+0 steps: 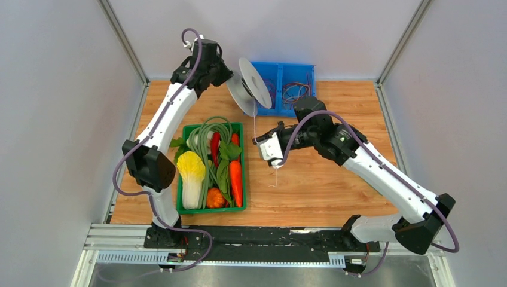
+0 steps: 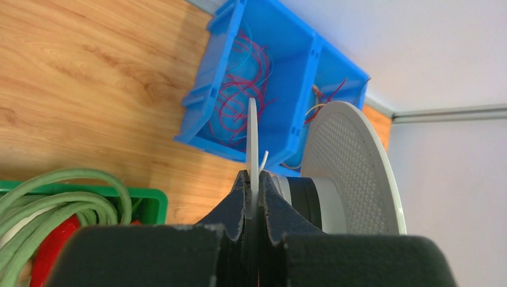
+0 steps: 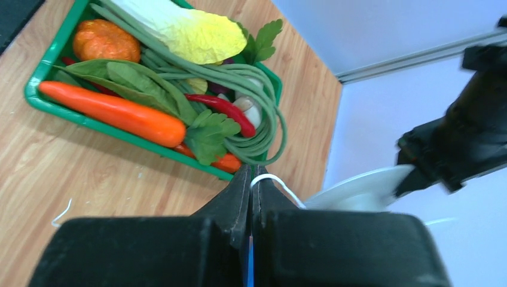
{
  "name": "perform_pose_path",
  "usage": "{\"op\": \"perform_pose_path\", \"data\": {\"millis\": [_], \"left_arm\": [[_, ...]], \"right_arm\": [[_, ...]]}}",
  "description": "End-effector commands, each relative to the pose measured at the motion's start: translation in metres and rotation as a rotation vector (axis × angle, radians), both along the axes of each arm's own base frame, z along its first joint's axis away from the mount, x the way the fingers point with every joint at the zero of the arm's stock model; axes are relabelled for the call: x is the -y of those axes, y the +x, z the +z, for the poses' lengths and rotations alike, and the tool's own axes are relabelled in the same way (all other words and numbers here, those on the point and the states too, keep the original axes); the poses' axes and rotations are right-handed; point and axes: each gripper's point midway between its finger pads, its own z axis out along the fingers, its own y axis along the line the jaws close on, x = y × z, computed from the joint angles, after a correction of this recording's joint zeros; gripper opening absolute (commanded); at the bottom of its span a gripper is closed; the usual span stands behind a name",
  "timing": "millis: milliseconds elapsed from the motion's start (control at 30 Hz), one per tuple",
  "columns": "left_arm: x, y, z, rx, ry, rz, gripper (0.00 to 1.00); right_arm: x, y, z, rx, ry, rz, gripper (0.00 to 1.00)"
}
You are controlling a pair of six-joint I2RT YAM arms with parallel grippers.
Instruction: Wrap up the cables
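Grey walls stand round a wooden tabletop [image 1: 335,179]. Up near its back edge, the left hand [image 1: 232,81] is shut tight on the rim of a round grey spool [image 1: 254,86] and holds it in the air. A thin white wire [image 1: 255,125] hangs from the spool to the right hand [image 1: 263,142], which pinches it. I cannot tell how much is wound on. A loose end dangles, so I think more wrapping is left.

The spool [image 3: 359,188] is blurred in the right wrist view, its rim hidden behind the left gripper [image 3: 412,173]. The wire [image 3: 274,178] vanishes between the right gripper's [image 3: 251,174] fingers. The green tray [image 2: 149,200] is cut off at the top.
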Motion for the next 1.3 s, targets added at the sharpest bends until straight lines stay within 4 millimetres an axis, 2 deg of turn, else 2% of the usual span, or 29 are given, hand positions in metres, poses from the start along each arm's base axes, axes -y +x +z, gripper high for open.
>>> {"op": "perform_pose_path", "data": {"millis": [0,267,467,633,967,1267], "left_arm": [[0.012,0.005,0.024,0.107,0.076,-0.018,0.0],[0.063,-0.017,-0.015,0.048,0.151,-0.152,0.0],[0.082,-0.043,-0.039,0.026,0.193,-0.252,0.0],[0.086,-0.058,-0.058,0.013,0.229,-0.304,0.0],[0.085,-0.081,-0.072,0.069,0.308,-0.415,0.0],[0.082,-0.087,-0.08,0.106,0.409,-0.467,0.0]], "right_arm": [[-0.021,0.001,0.05,0.15,0.104,0.096,0.0],[-0.038,0.024,0.072,0.23,0.138,0.09,0.0],[-0.031,0.047,0.085,0.276,0.147,0.048,0.0],[-0.023,0.061,0.093,0.308,0.138,0.026,0.0],[0.002,0.089,0.101,0.359,0.108,-0.013,0.0],[0.02,0.116,0.118,0.455,0.091,-0.041,0.0]]}}
